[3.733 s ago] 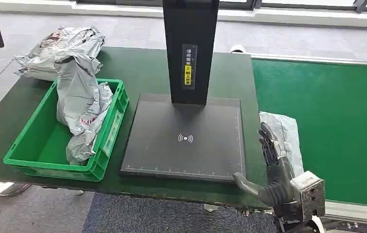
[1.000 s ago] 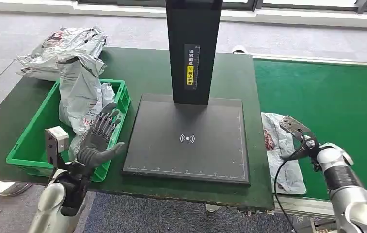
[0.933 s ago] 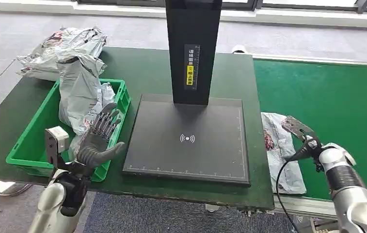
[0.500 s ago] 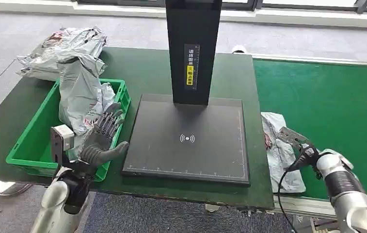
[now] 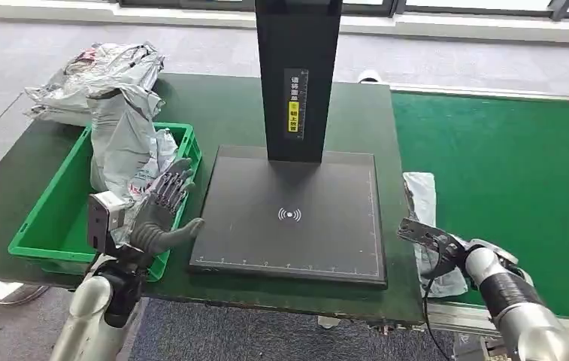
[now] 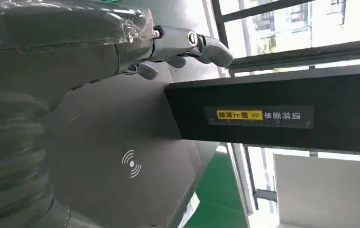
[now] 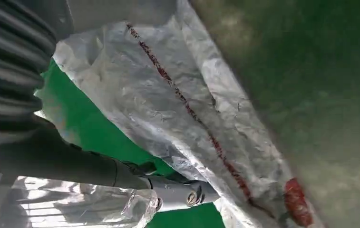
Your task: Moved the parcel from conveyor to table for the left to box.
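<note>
The grey parcel (image 5: 422, 194) with red print lies crumpled on the green conveyor (image 5: 506, 165), right beside the table edge. My right hand (image 5: 433, 242) is low over its near half. In the right wrist view the parcel (image 7: 182, 109) lies close against the hand, and a finger (image 7: 168, 194) stretches out along its edge above the belt. The other fingers are hidden, so I cannot make out a grip. My left hand (image 5: 159, 214) hovers with fingers apart and nothing in it, between the green box (image 5: 44, 199) and the scanner plate (image 5: 289, 214).
The green box holds several grey parcels (image 5: 119, 143), one standing tall. More bags (image 5: 93, 75) are piled on the dark table (image 5: 213, 105) behind it. The black scanner post (image 5: 296, 75) rises from the plate's far edge and also crosses the left wrist view (image 6: 273, 114).
My right arm has dropped and swung in toward the table edge, onto the parcel, which now looks narrower and more bunched. My left hand has moved down and right.
</note>
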Robot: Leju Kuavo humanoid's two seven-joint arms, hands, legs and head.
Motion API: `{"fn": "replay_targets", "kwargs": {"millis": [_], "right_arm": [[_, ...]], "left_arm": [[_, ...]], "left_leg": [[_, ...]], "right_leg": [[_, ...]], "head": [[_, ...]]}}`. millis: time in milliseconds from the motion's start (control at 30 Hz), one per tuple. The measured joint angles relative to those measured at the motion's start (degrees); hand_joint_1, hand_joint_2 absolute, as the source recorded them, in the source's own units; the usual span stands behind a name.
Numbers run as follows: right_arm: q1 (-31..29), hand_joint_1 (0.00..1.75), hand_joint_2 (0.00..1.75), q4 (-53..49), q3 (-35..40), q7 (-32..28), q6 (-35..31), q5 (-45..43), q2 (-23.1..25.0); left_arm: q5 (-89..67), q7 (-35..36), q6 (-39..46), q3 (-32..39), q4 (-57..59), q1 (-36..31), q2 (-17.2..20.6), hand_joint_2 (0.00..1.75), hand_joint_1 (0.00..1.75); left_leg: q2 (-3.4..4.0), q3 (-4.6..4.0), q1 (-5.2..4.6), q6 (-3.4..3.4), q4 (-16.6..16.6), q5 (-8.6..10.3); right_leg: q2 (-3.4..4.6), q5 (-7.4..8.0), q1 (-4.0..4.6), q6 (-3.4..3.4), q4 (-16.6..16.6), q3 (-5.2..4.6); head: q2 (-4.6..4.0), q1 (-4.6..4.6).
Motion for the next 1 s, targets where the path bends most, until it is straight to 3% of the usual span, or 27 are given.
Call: {"fn": "replay_targets", "kwargs": {"millis": [633, 700, 833, 900, 1000], "right_arm": [[0.5, 1.75, 1.75, -4.0, 2.0, 1.2, -2.7, -6.9, 0.5], [0.8, 1.75, 1.75, -4.2, 1.5, 0.7, -2.2, -11.2, 0.6], [2.9, 1.75, 1.75, -4.6, -4.4, -0.2, 0.0, -28.1, 0.7], [4.7, 1.75, 1.75, -6.2, -7.3, -0.1, -0.5, -35.8, 0.9], [6.9, 1.75, 1.75, -10.0, -11.2, 1.3, -1.9, -44.4, 1.7]], "left_arm": [[-0.9, 0.4, 0.8, 0.2, -2.9, 4.0, 0.2, 1.75, 0.0], [-1.0, 0.5, 1.0, 0.5, -3.5, 4.5, 0.2, 1.75, 0.0], [-1.5, 0.5, 2.3, 1.4, -4.8, 5.8, 0.2, 1.75, 0.0], [-1.9, 0.2, 3.3, 1.7, -5.8, 6.8, 0.0, 1.75, 0.0], [-2.2, -0.2, 4.1, 2.4, -7.1, 8.0, -0.3, 1.75, 0.0]], "left_leg": [[-0.04, -0.08, 0.0, -0.02, 0.0, -0.01], [-0.06, -0.11, 0.0, -0.02, 0.0, -0.01], [0.21, -0.41, -0.02, -0.08, 0.0, -0.05], [0.45, -0.94, -0.03, -0.16, 0.0, -0.13], [0.6, -0.74, 0.0, -0.27, -0.1, -0.15]], "right_leg": [[-0.03, -0.05, 0.01, -0.05, 0.0, -0.05], [-0.06, -0.05, 0.01, -0.05, 0.0, -0.07], [0.26, 0.01, -0.01, -0.12, 0.1, -0.38], [0.53, 0.02, -0.03, -0.14, 0.1, -0.57], [0.69, 0.02, -0.03, -0.19, 0.3, -1.02]], "head": [[0.0, 0.0], [-0.02, 0.0], [-0.02, 0.0], [0.0, 0.0], [-0.02, 0.0]]}}
